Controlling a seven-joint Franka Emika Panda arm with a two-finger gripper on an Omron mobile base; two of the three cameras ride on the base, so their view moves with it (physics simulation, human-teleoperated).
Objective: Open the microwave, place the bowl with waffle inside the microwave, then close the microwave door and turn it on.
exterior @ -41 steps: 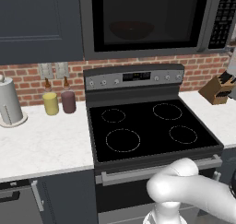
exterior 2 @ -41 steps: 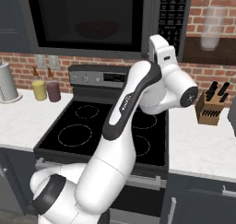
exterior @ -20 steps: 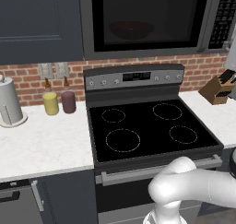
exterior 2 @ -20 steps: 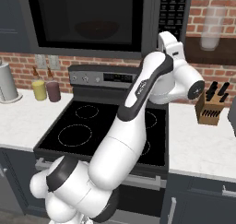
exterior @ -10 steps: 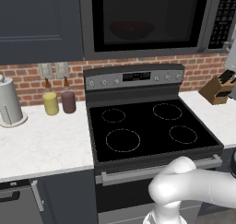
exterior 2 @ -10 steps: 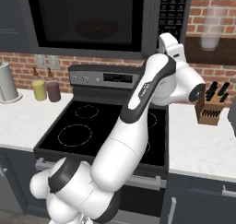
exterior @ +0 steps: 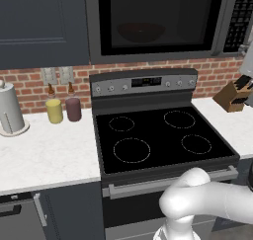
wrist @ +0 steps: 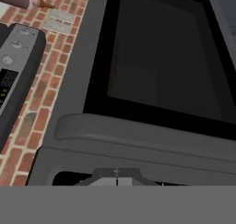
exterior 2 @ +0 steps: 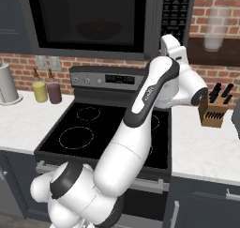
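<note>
While I hold at the panel:
Bowl [exterior: 141, 32]: sits inside, dim behind the glass; I judge it light, glossy, slippery.
Microwave door [exterior 2: 89, 20]: shut; stiff, hinged, I'd grip its handle [wrist: 138, 133].
Microwave [exterior 2: 175, 16]: buttons right.
Claw: clenched, empty.

Arm [exterior 2: 140, 110] raised; jaws closed

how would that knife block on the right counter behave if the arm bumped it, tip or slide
The knife block stands slanted, with dark handles sticking out of its top, so it looks top-heavy and would probably tip rather than slide. It looks like solid wood, so likely stiff and fairly heavy for its size. It rests on the smooth white counter, so a low push might skid it instead.
</note>
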